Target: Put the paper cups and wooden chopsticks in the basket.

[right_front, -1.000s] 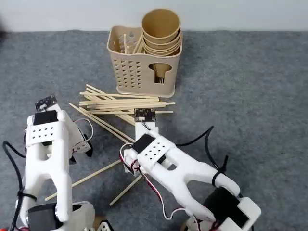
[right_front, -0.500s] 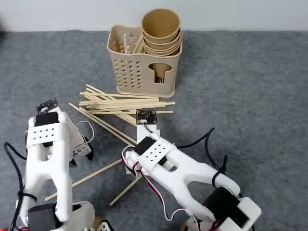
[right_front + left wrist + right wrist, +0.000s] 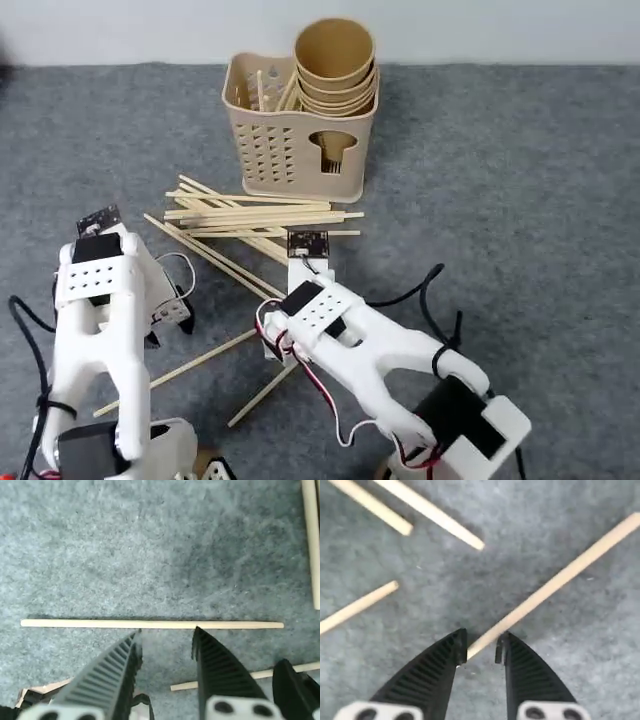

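Left gripper (image 3: 165,632) fingers stood apart over a chopstick (image 3: 150,624); right gripper (image 3: 480,644) fingers — narrowly parted — flanked the end of another chopstick (image 3: 555,580).

Beige perforated basket (image 3: 265,150) — tan cups (image 3: 335,52), grey table (image 3: 520,200).

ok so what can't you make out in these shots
High view: how many wooden chopsticks stand in the beige perforated plastic basket, hidden by its wall and the stacked brown paper cups.
Right wrist view: far end of the light wooden chopstick at the right gripper, cut off by the frame edge.
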Tool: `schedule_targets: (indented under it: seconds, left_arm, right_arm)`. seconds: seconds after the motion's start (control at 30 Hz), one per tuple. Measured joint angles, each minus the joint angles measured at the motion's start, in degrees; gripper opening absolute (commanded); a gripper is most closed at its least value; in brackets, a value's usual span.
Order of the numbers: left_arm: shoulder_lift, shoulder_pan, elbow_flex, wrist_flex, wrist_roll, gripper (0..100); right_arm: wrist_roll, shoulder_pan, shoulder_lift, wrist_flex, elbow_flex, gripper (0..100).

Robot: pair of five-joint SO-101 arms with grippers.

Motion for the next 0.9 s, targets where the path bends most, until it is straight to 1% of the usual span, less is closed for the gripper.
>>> schedule_targets:
  seconds: [0.13,0.17,0.27,0.33,0.4,0.73,0.9]
  left_arm:
    - [0.0,0.0,0.0,0.0,0.0,16]
    - [0.0,0.0,0.0,0.0,0.0,16]
    - [0.0,0.0,0.0,0.0,0.0,16]
    - [0.0,0.0,0.0,0.0,0.0,16]
    - [0.0,0.0,0.0,0.0,0.0,16]
    - [0.0,0.0,0.0,0.0,0.0,16]
    - [0.0,0.0,0.0,0.0,0.0,16]
  right_arm:
    - [-0.2,0.1,0.0,-1.8,0.2,11.4]
    - [-0.2,0.1,0.0,-2.0,0.2,9.6]
    - [-0.2,0.2,0.1,-2.2,0.3,0.0]
    - [-0.2,1.0,0.2,-2.2,0.4,2.4]
    - [-0.2,1.1,0.4,-2.2,0.4,0.4]
    - [-0.2,1.2,0.3,-1.8,0.4,0.8]
    - [0.0,0.6,-3.3,5.5,-1.5,0.8]
